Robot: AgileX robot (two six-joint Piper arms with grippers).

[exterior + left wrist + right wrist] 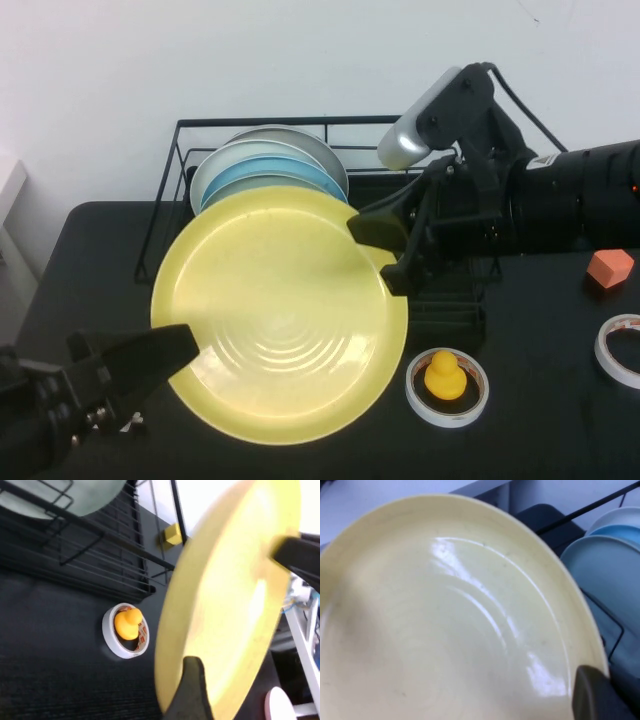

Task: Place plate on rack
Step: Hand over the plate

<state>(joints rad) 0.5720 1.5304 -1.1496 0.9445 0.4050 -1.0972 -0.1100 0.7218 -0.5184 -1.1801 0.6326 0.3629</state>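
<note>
The pale-yellow plate [280, 310] hangs tilted over the table just in front of the black wire rack [290, 120], its face toward the camera. My right gripper [385, 250] is shut on the plate's right rim; one dark finger [595, 695] lies on the rim of the plate [445, 620]. My left gripper [180, 345] is at the plate's lower left edge and stands open. Its fingers [192, 690] are wide apart on either side of the plate [225, 615].
Pale-green and light-blue plates [270, 165] stand upright in the rack. A tape roll holding a yellow duck [445, 378] lies on the black table at the front right. Further right are an orange block [610, 268] and another tape roll [620, 350].
</note>
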